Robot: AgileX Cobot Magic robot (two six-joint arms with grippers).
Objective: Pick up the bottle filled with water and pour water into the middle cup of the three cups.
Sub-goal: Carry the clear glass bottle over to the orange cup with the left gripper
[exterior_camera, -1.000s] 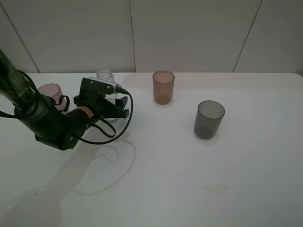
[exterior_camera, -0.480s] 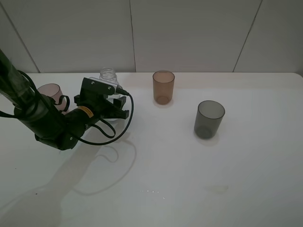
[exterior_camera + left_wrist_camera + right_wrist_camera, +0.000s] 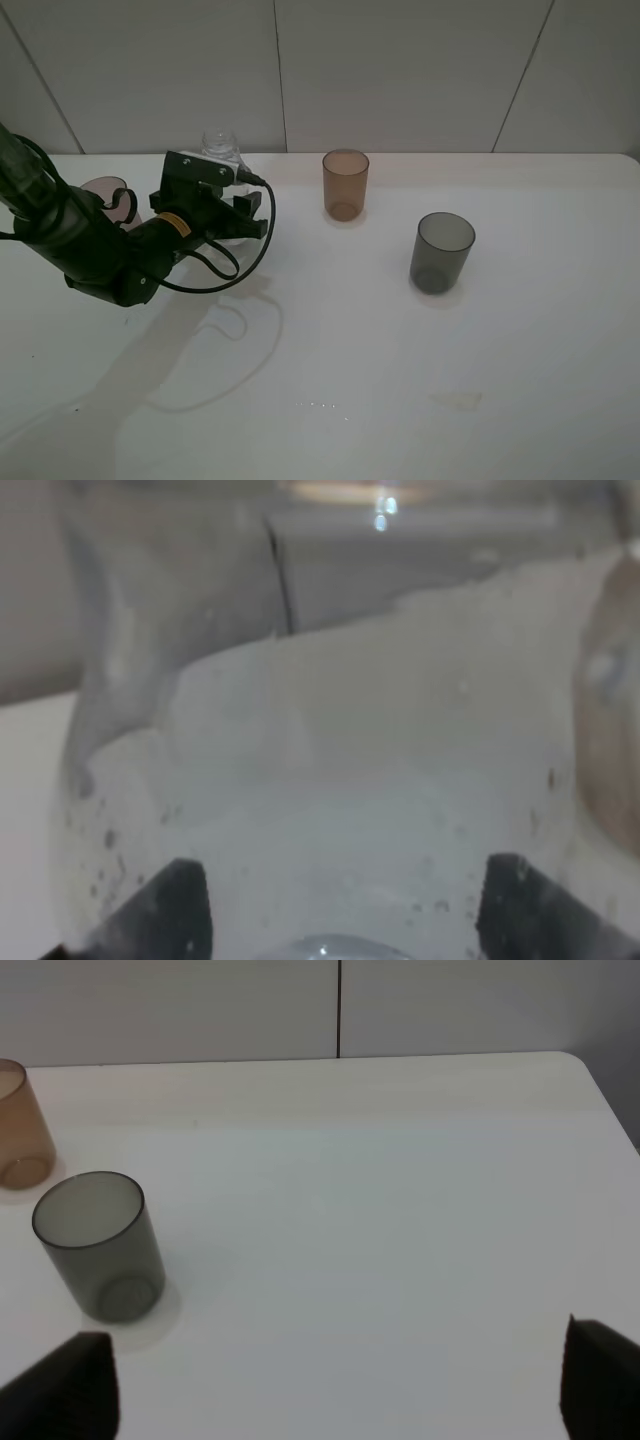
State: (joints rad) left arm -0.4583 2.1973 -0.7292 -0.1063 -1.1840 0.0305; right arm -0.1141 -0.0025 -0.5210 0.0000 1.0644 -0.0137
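At the far left of the high view, the pinkish-brown cup [image 3: 100, 188] stands on the smooth white table [image 3: 400, 360], a translucent straight-sided tumbler partly hidden behind the dark left arm and its looping black cable.

Just right of it is the left gripper [image 3: 228, 215]. Its black fingers are closed against the sides of the bottle [image 3: 221, 146]. Only the bottle's threaded, capless neck and rounded shoulders rise clear above the gripper body. The bottle is upright, near the table's back edge and well apart from the middle cup [image 3: 345, 185].

The left wrist view gives what the high camera cannot. There the bottle [image 3: 330, 770] fills the frame, with the left gripper [image 3: 345, 920] showing as two dark fingertips flanking its lower body. The clear plastic bends the background into a wavy line, and small specks dot its lower wall. The water level cannot be read.

Further right, the middle cup is an amber-brown, glossy, straight-walled translucent tumbler standing upright. The dark grey cup [image 3: 441, 252] sits nearer the camera and to the right.

The right gripper [image 3: 340, 1400] appears only in its own wrist view, with its fingertips spread wide and nothing between them. It looks over the dark grey cup [image 3: 98, 1245] and a slice of the middle cup [image 3: 20, 1125].
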